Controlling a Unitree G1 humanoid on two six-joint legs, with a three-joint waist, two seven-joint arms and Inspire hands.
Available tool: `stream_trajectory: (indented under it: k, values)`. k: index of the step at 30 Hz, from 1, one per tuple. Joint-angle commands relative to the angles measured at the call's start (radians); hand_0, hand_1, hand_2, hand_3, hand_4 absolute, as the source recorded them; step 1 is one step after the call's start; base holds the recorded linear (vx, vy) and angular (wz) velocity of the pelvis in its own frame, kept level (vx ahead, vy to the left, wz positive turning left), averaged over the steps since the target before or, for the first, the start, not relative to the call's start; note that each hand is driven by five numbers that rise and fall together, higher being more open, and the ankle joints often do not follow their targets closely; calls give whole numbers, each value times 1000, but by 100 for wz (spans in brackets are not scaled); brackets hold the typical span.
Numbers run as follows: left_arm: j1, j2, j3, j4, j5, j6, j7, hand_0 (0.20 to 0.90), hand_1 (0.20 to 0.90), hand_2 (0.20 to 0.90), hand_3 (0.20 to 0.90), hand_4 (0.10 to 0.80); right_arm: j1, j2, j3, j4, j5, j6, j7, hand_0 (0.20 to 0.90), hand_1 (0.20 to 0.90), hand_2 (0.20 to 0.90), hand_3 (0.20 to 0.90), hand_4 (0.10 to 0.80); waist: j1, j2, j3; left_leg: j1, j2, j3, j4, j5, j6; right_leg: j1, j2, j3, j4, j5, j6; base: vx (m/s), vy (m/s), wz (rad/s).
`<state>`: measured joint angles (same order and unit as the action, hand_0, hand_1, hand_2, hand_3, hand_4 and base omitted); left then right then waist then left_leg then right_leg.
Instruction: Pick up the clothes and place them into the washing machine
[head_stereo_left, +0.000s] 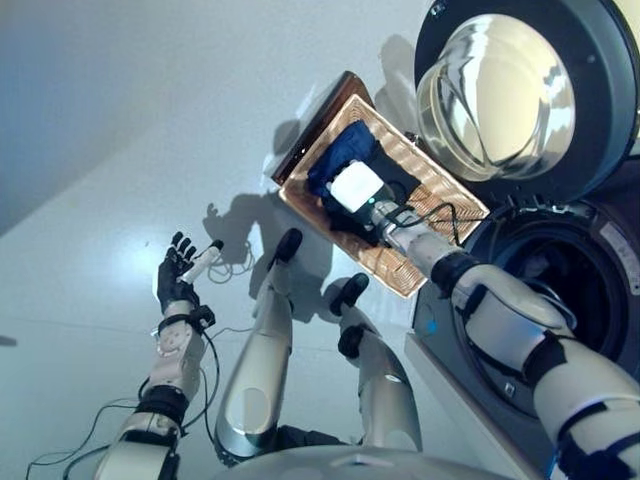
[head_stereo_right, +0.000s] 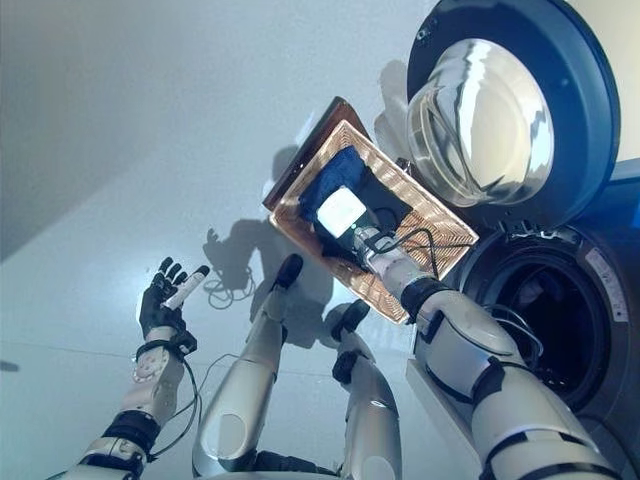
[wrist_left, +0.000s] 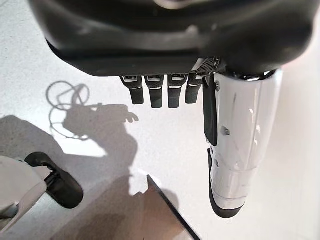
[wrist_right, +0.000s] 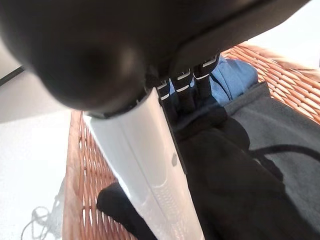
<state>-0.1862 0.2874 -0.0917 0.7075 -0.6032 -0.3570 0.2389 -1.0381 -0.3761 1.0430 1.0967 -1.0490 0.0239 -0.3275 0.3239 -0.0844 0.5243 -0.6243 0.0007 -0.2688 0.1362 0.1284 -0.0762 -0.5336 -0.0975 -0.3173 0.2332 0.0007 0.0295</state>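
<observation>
While clothes (head_stereo_left: 345, 160) lie in wicker basket (head_stereo_left: 430, 190), nothing loaded: right hand (head_stereo_left: 358, 188) down among them, grip impossible to tell; left hand (head_stereo_left: 178, 275) spread, empty; washing machine (head_stereo_left: 560, 270) door open.

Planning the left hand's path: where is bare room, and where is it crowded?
Bare floor lies open around the left hand. The basket is crowded with dark clothes and the right hand, hemmed by the washing machine and its open door.
</observation>
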Motion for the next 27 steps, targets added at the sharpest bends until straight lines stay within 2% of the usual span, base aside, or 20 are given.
stream_trajectory:
  k: [1,8,9,11,12,27]
  values:
    - [63,47,-2,-94,-11,-66,3,900,900,900,900,800,-62,-31,-30,57,30,38,19,900,900,900,900,800,34,38,-4,-38,-74,52,-55,40,10,-36,-27,36,79,-50,54,0,0,0]
    - [71,45,5,-93,-20,-63,-5,900,900,900,900,800,-72,-32,-33,60,42,34,37,900,900,900,900,800,29,42,-4,-59,-77,50,-50,40,12,-60,-28,34,83,-46,53,-6,8,0]
    - [71,45,6,-92,-21,-62,-6,900,900,900,900,800,-73,-34,-34,59,44,33,40,625,625,625,625,604,28,43,-4,-62,-78,50,-48,41,12,-61,-29,35,84,-47,53,-22,20,5]
    - [74,47,8,-94,-21,-60,-7,900,900,900,900,800,-75,-36,-30,54,42,29,44,324,324,324,324,388,25,42,-4,-65,-79,50,-45,40,13,-65,-29,36,85,-45,54,-9,7,2]
    - [75,48,10,-93,-20,-60,-8,900,900,900,900,800,-78,-40,-28,52,40,32,42,200,200,200,200,300,24,41,-4,-65,-79,51,-45,39,13,-64,-30,36,84,-45,54,0,0,0]
    - [92,44,20,-86,-26,-53,-6,900,900,900,900,800,-82,-73,-14,9,-28,55,32,200,200,200,200,300,10,36,-4,-58,-76,55,-46,36,17,-63,-28,49,79,-40,56,0,0,0]
